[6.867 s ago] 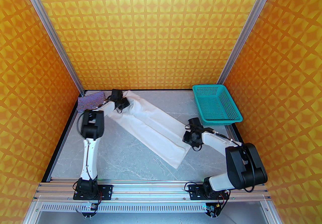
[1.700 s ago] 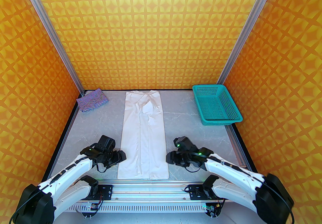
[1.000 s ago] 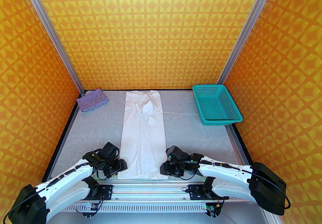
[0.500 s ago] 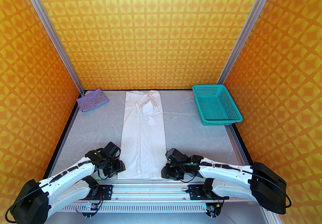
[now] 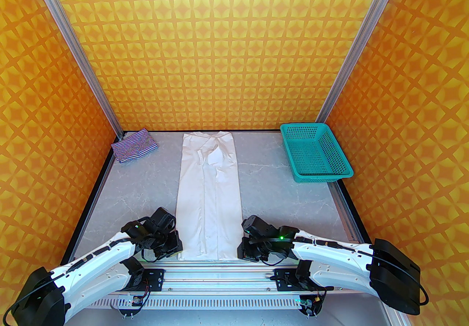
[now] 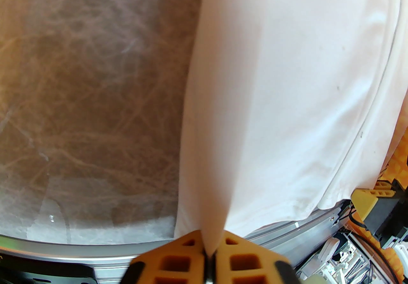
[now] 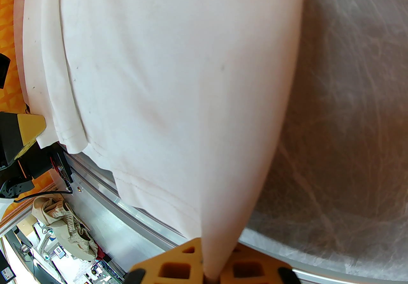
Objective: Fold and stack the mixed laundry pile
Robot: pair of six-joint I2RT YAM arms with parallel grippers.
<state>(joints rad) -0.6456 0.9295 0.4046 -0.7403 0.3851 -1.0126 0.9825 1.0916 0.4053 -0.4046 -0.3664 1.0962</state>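
Bright, even light leaves only soft shadows overhead; the wrist views bow at their edges, blurring the nearest white cloth [image 6: 287, 85].

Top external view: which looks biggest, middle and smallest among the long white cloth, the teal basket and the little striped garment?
1. white cloth: by far the largest.
2. teal basket: clearly smaller.
3. striped garment: smallest.
The basket and the garment sit about equally far from the camera, so their order looks safe.
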